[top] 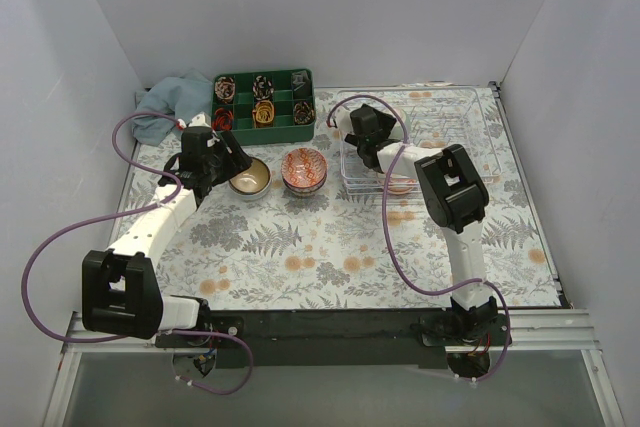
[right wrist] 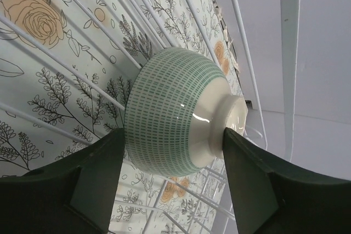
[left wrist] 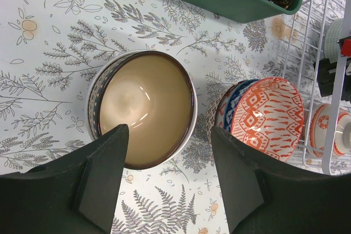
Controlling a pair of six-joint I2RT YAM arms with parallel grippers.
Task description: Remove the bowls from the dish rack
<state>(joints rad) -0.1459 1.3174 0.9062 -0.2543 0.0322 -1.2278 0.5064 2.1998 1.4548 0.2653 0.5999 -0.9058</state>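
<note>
Only the right wrist view shows the right gripper bracketing a green-dashed bowl, grip unclear, inside the white wire dish rack at the table's two o'clock. The left gripper hangs spread above a tan bowl.

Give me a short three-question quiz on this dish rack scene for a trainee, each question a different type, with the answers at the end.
1. True or false: the green-and-white dashed ceramic bowl lies inside the white wire dish rack.
2. Which arm's end effector hangs over the cream-glazed ceramic bowl with the dark rim? A) left B) right C) neither
3. Short answer: which stands nearer the dish rack, the cream-glazed ceramic bowl or the orange-patterned ceramic bowl?

Key
1. True.
2. A, the left end effector, with its jaws apart.
3. The orange-patterned ceramic bowl.
</note>
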